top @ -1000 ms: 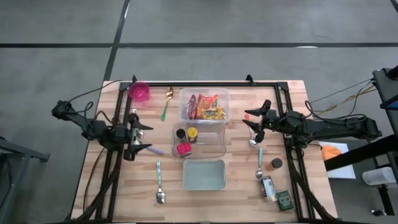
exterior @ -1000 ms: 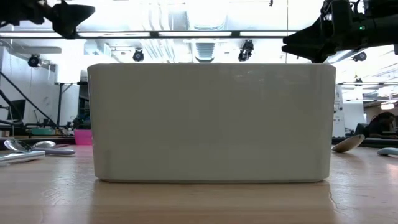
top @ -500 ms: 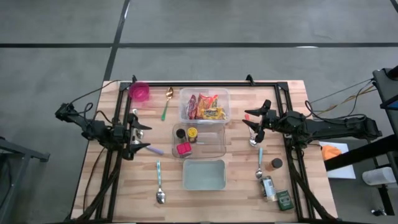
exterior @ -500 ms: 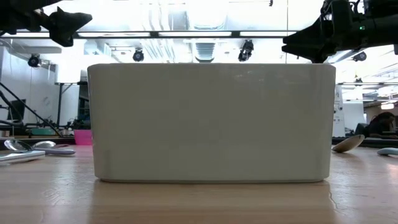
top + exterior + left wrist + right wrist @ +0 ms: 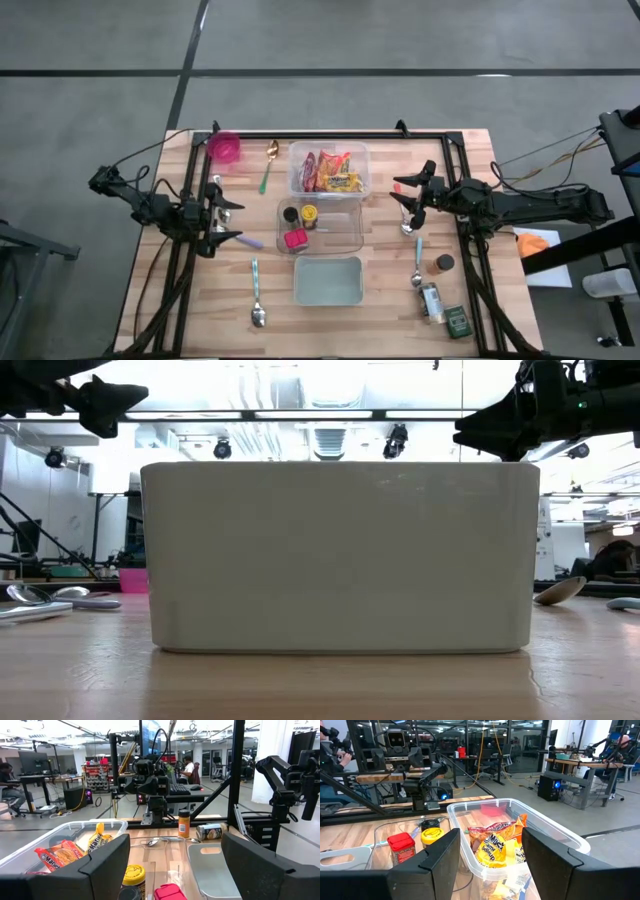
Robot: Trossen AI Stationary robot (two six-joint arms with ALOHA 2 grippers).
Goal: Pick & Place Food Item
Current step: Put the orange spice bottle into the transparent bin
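Snacks (image 5: 330, 172) are seen in a bin (image 5: 296, 152) between two spread, empty grippers, left (image 5: 229, 220) and right (image 5: 406, 198); the right is nearer.

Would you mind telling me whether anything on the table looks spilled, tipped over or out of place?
One thing: a silver can lies on its side beside the green tin, while the brown jar nearby stands upright. Nothing looks spilled.

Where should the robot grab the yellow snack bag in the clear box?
Probably from straight above, pinching the yellow snack bag across its puffy middle. It lies in the clear bin, whose walls block the sides, with a red-orange bag right beside it.
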